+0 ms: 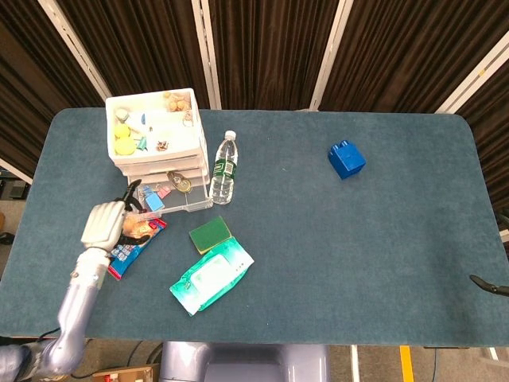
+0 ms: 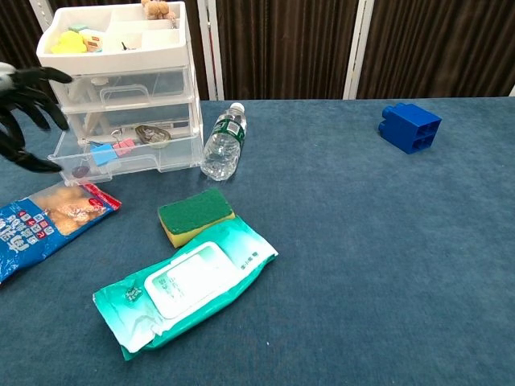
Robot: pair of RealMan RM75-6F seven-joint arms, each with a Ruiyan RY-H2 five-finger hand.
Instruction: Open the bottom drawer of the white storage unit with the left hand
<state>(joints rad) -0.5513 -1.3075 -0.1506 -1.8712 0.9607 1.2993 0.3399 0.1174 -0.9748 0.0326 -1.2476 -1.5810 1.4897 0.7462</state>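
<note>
The white storage unit (image 1: 155, 131) (image 2: 121, 56) stands at the table's back left. Its clear bottom drawer (image 1: 171, 197) (image 2: 129, 157) is pulled out, showing blue and pink clips and a metal piece inside. My left hand (image 1: 103, 223) (image 2: 22, 108) hovers left of the drawer front with its fingers spread, touching nothing and holding nothing. Only a thin dark tip of what may be my right hand (image 1: 489, 285) shows at the right edge of the head view.
A water bottle (image 1: 224, 169) (image 2: 222, 143) lies right of the unit. A snack bag (image 1: 131, 237) (image 2: 48, 221), a green-yellow sponge (image 1: 210, 235) (image 2: 195, 214) and a teal wipes pack (image 1: 211, 275) (image 2: 185, 281) lie in front. A blue block (image 1: 347, 159) (image 2: 411, 126) sits far right.
</note>
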